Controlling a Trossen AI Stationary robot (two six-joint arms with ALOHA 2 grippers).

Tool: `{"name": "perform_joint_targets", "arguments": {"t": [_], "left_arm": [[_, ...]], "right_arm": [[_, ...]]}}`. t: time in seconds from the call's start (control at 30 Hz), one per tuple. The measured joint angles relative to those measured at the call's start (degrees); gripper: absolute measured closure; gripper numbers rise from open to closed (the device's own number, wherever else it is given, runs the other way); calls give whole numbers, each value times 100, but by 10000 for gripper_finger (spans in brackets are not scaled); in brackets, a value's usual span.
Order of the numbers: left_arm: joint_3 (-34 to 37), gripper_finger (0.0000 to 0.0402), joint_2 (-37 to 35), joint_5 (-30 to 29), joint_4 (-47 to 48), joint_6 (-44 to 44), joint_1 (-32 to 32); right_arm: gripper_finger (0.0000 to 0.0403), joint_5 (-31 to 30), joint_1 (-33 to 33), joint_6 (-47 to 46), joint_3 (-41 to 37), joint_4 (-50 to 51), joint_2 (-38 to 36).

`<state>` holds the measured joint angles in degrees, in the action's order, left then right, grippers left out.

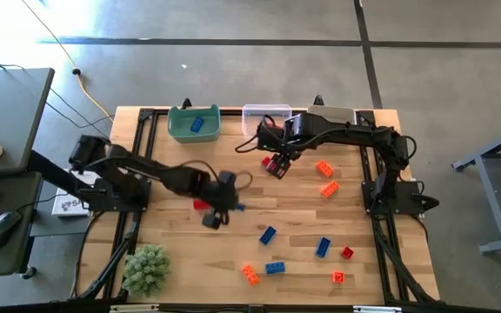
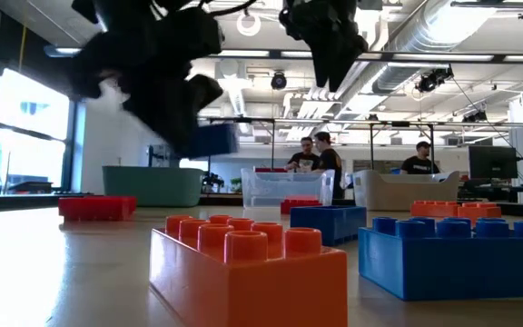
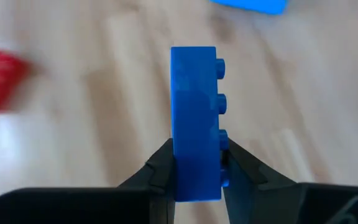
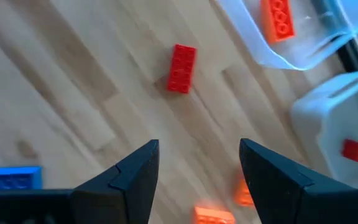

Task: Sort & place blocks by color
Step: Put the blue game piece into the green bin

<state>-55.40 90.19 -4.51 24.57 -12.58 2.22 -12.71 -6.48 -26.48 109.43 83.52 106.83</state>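
One blue studded block [image 3: 196, 121] is clamped roughly level in the left end effector [image 3: 194, 168], while red, orange and blue blocks [image 1: 323, 248] lie scattered flat across the worktop [image 1: 181, 252].

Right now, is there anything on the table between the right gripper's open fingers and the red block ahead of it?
No. In the right wrist view, only bare wood lies between the right gripper and the red block.
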Motion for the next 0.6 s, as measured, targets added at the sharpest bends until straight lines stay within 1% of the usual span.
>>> {"name": "perform_joint_targets", "arguments": {"t": [0.23, 0.33, 0.47, 0.6], "left_arm": [[7, 336, -710, -557, 187, 151, -756], [6, 336, -961, -883, 320, 204, -1153], [4, 336, -1190, -1319, 393, 215, -1733], [4, 336, -1255, -1410, 492, 343, -2396]], "right_arm": [[192, -675, -2, 194, -79, 315, -7], [192, -719, -51, 330, -314, 347, -4], [192, -763, -143, 433, -826, 370, -2], [192, -797, -280, 433, -1366, 374, -26]]}}
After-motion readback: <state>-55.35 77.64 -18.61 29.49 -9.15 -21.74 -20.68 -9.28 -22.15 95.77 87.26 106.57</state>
